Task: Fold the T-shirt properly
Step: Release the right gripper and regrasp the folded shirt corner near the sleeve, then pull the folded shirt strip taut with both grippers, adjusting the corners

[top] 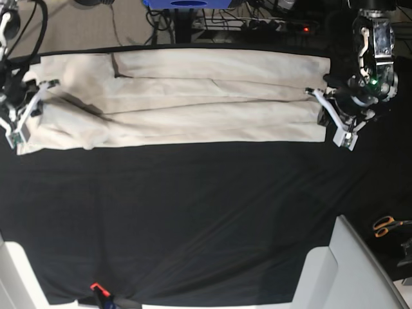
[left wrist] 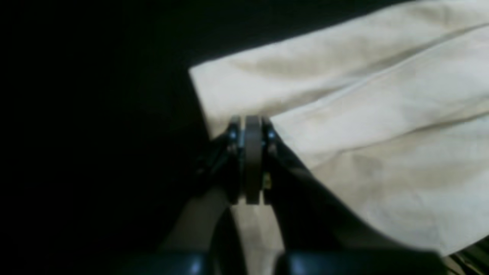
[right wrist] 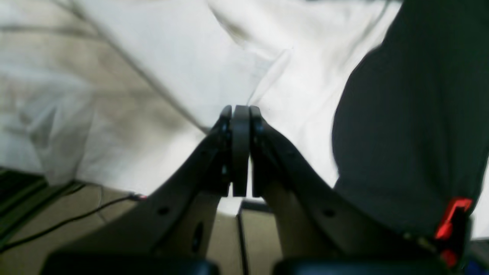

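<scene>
Left wrist view: left gripper has its jaws pressed together, nothing of a gap showing, tips sitting right at the short end edge of the T-shirt; a thin bit of cream cloth looks pinched between them, though blur makes that a judgement, not a certainty. Cloth lies in long lengthwise folds running away to the right, over a black table cover; gripping the end edge makes sense for keeping the folded strip taut. Right wrist view: right gripper is likewise clenched, tips buried at a seam or fold line of the T-shirt, cloth bright and wrinkled around it; whether fabric is really caught there I cannot tell for sure, it looks like a pinch. Dark sheet on the right, floor and a thin cable below the cloth edge. Base view: T-shirt is a long narrow band across the far side of the black table cover, already folded lengthwise into layers, sleeve end bunched at the left. Right gripper is at the band's left end, left gripper at its right end, well apart, each at one end, likely so the strip can be lifted and doubled over crosswise. Orange-handled scissors and pale rigid panels sit near right, away from the work.
</scene>
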`<move>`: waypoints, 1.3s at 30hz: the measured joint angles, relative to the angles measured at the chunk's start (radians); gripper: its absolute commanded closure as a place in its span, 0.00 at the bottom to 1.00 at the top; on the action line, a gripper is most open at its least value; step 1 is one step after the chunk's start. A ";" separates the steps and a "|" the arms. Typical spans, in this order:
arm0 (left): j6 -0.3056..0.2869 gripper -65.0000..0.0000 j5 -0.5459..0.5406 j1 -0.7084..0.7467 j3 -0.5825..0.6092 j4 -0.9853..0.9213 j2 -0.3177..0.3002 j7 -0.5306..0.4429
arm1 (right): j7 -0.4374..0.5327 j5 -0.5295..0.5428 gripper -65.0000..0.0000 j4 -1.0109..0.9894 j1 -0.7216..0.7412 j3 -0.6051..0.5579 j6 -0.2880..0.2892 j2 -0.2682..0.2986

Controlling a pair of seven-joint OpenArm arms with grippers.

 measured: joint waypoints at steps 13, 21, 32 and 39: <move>0.000 1.00 0.002 0.044 0.007 0.014 -0.024 0.000 | 0.016 0.003 1.00 -0.053 -0.047 0.013 0.000 -0.034; 0.000 1.00 0.001 0.055 0.007 0.018 -0.021 -0.001 | 0.051 0.000 0.99 -0.122 -0.047 0.012 0.000 -0.048; 0.000 1.00 0.001 0.057 0.008 0.014 -0.004 -0.003 | 0.041 -0.002 0.45 -0.046 -0.090 0.020 0.000 -0.049; 0.000 1.00 0.002 0.073 0.008 0.013 -0.002 -0.002 | 0.036 -0.006 0.42 0.049 -0.027 0.192 0.006 -0.074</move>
